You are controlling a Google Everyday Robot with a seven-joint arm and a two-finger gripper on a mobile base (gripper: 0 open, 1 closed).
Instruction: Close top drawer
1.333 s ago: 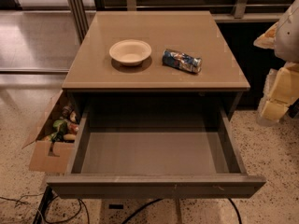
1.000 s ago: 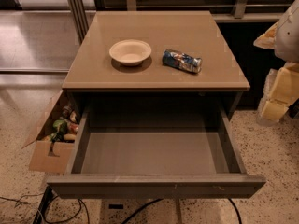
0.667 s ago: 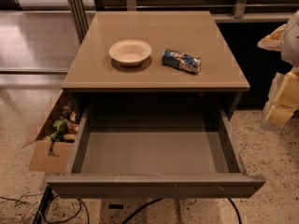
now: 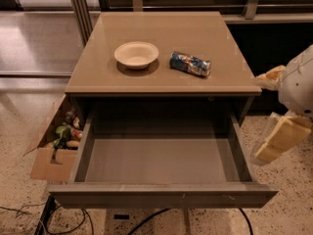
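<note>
The top drawer (image 4: 161, 160) is pulled far out of the cabinet. Its smooth grey inner box is empty. Its plain flat front panel (image 4: 164, 196) faces the lower edge of the view. My gripper (image 4: 275, 109) is at the right edge, beside the drawer's right side wall and apart from it. Its two yellowish fingers (image 4: 281, 138) are spread wide and hold nothing. The white arm is partly cut off by the right edge of the view.
A cream bowl (image 4: 136, 54) and a crushed blue can (image 4: 190, 63) lie on the tan cabinet top (image 4: 205, 23). An open cardboard box (image 4: 54, 148) with small items stands on the floor to the left. Cables (image 4: 146, 219) run on the speckled floor under the drawer.
My gripper has come down a little at the right edge. The drawer, bowl and can have not moved.
</note>
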